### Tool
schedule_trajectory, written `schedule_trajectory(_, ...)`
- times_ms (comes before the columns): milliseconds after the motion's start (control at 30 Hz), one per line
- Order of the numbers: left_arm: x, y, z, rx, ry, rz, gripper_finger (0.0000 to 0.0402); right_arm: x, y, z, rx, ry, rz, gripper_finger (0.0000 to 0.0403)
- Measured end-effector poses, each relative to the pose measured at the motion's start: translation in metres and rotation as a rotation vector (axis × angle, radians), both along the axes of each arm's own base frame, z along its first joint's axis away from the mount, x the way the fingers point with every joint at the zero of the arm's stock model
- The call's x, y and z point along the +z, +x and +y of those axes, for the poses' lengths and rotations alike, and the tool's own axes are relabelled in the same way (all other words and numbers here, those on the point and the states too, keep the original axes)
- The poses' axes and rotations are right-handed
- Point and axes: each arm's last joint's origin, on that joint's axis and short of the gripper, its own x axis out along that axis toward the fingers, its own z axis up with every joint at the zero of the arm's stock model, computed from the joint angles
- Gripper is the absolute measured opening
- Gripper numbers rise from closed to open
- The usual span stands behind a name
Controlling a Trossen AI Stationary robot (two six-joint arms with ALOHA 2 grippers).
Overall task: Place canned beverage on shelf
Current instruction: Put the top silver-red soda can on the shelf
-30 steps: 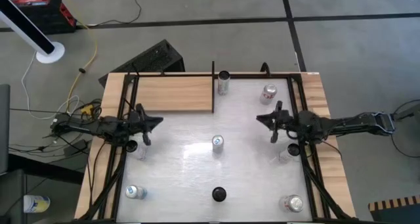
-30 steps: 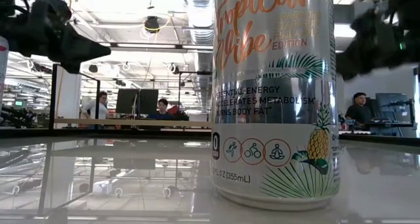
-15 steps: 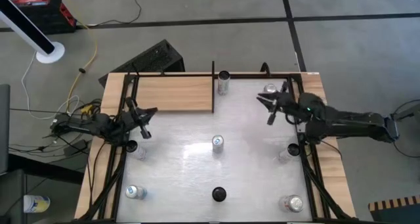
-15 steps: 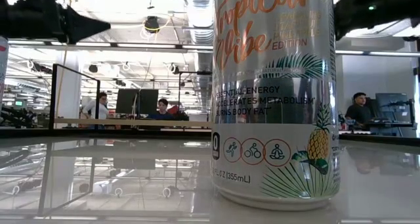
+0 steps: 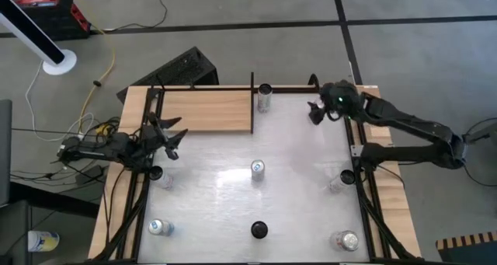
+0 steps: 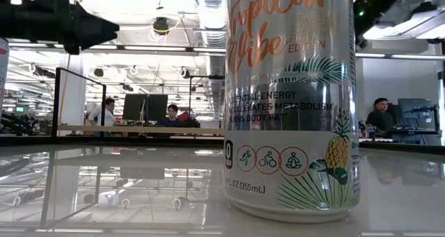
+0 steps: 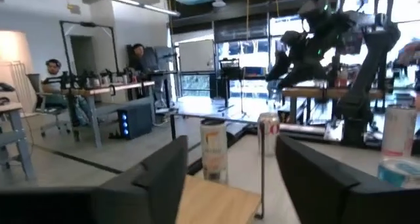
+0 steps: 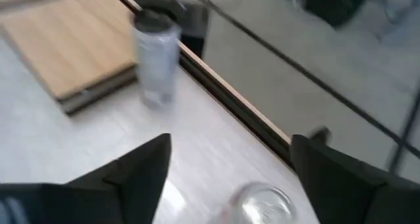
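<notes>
The shelf is the light wood board at the table's far left. A canned beverage stands upright on the table by the shelf's right edge, and it also shows in the right wrist view. My right gripper hangs open at the far right, pointing down over another can, whose top shows between and below the fingers, apart from them. My left gripper is open at the table's left edge, below the shelf's near side, with nothing between its fingers.
Several more cans stand on the white tabletop: one in the middle, a dark-topped one at the near edge, which fills the low view, and others by both side rails. Black frame bars edge the shelf.
My right gripper has swung from the table's right side toward the far edge, tipped downward over the far-right can, and opened. My left gripper has drawn back a little toward the table's left edge and opened. No can has moved.
</notes>
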Motion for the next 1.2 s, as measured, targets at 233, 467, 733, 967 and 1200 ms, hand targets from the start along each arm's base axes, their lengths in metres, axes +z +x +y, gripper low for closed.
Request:
schedule_trajectory(233,0.001,-0.002,0.003,0.116,-0.089,-0.023,0.0297,-0.004,-0.004,-0.035,-0.208,0.187,0.202,0.0396)
schedule_trajectory(467,0.002,-0.001,0.002,0.045,-0.085,-0.037,0.0300,-0.023,-0.003,-0.061,-0.279,0.299,0.242,0.0383)
schedule_trajectory(733,-0.002,0.001,0.001,0.042,-0.088,0.002,0.0300,-0.029,0.002,-0.068,-0.253,0.333,0.217,0.0383)
schedule_trajectory(967,-0.006,0.002,0.001,0.024,-0.107,0.028,0.0300,-0.043,-0.001,-0.064,-0.231,0.385,0.208,0.0382)
schedule_trajectory(1200,-0.005,0.002,0.001,0.021,-0.098,0.034,0.0300,-0.073,-0.003,-0.062,-0.244,0.398,0.199,0.0382)
